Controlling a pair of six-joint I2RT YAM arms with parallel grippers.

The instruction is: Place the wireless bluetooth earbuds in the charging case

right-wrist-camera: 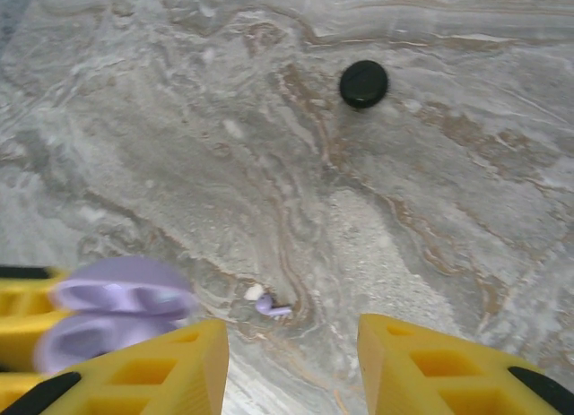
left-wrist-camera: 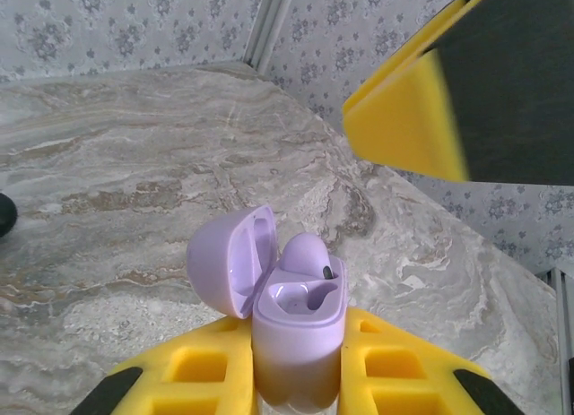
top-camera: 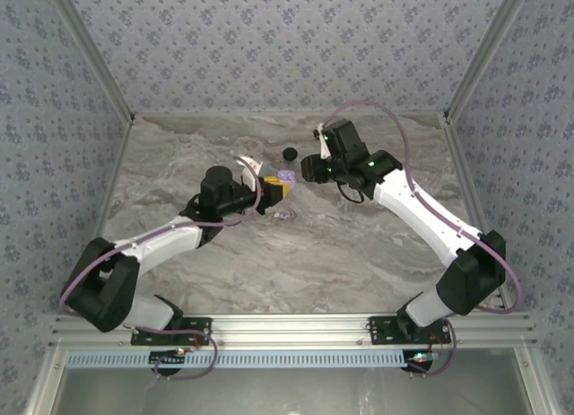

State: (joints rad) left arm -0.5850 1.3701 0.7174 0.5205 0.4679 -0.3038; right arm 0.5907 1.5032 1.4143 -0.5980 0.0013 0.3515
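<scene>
Grey-veined marble forms the worktop [top-camera: 179, 254], with flower-patterned wallpaper walls along its far, left and right edges.

Above the middle of the worktop, the left tool [top-camera: 274, 188] is clamped on the charging case [top-camera: 287, 177], its yellow fingers [left-wrist-camera: 188, 370] pressed against the lower body on both sides. The left wrist view shows the case upright and open, with the lid [left-wrist-camera: 224, 263] tipped back to the left on its hinge. One earbud [left-wrist-camera: 307, 252] sits in the far socket, rounded lavender back up and a dark bit showing at its side. The socket beside it is bare.

The right tool [top-camera: 309, 168] hangs just to the right of the case, apart from it. Its fingers [right-wrist-camera: 161, 370] stand apart, and nothing is held between them. One of them shows as a yellow and black block in the upper right of the left wrist view.

The other earbud [right-wrist-camera: 269, 307] lies loose on the worktop, just nearer the near edge than the held case, with a small white speck [right-wrist-camera: 254, 292] right beside it; whether the two touch cannot be told.

A black round object [top-camera: 290, 153] rests on the marble toward the far edge, near both tools and touching neither.
</scene>
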